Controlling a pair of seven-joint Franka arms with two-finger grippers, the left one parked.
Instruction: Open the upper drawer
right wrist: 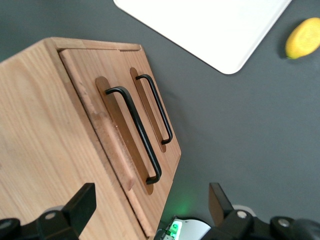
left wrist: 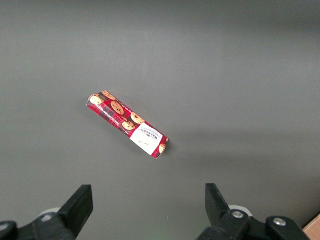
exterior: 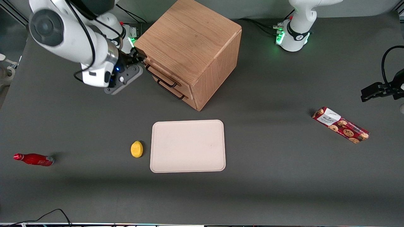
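Gripper (exterior: 139, 60), fingers (right wrist: 80, 207) spread wide and partly cut off, hovers before the upper drawer (right wrist: 107, 145) handle (right wrist: 135, 135).

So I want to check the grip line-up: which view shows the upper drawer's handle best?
The right wrist view: the upper drawer's handle shows whole, close, with the open gripper short of it. The front view shows the handle small, beside the gripper. The left wrist view misses it.

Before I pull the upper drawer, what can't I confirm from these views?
- Front view: the gripper sits at the end of the upper drawer's handle; contact is hidden by its own body.
- Right wrist view: the upper drawer looks shut, fingers spread, tips in view.
- Drawer contents: hidden.
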